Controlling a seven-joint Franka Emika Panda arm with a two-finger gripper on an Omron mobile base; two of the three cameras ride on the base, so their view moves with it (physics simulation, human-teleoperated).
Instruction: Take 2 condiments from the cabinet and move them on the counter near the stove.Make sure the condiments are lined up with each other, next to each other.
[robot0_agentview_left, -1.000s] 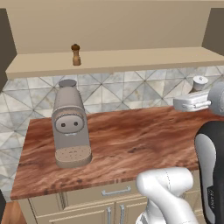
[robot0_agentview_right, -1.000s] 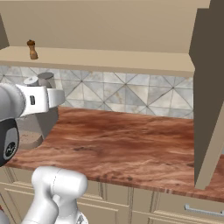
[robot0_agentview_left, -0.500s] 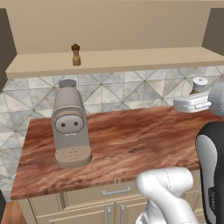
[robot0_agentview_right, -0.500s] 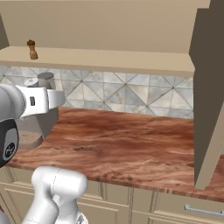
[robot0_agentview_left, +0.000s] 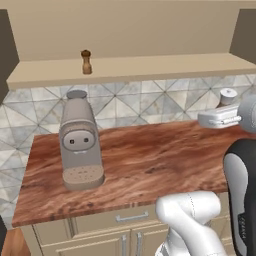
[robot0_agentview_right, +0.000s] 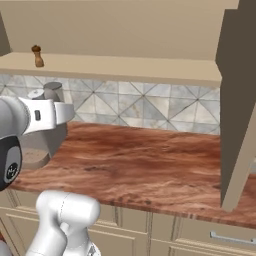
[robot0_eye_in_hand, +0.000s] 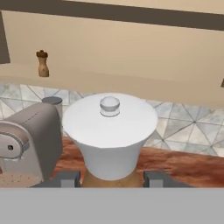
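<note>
Holding the pale shaker (robot0_eye_in_hand: 110, 135) in the pincer (robot0_eye_in_hand: 110, 178), carried above the tabletop (robot0_agentview_left: 150, 160) to the right of the coffee machine (robot0_agentview_left: 79, 142); fingers (robot0_eye_in_hand: 65, 178) sit tight on both sides of the shaker base, so closed on it, narrow gap. Cabinet spans the top, shelf board (robot0_agentview_left: 150, 65) over the tiled backsplash; tabletop below, long reddish-brown wood grain; coffee machine at its left end; pepper mill (robot0_agentview_left: 86, 61) standing upright on the shelf, above and slightly right of the coffee machine; shaker large in the hand view, right of the machine, clear of it. Stove not seen here. Step in hand, by judgement: transport the shaker to the stove side. Keep it upright, keep the grip steady, carry high enough to clear the coffee machine, set down flat with room beside it for the mill. Shaker look: white cap, wide and round, small domed knob on top, body tapering down to a tan base. Mill look: brown wood, round knob, slim waist.
</note>
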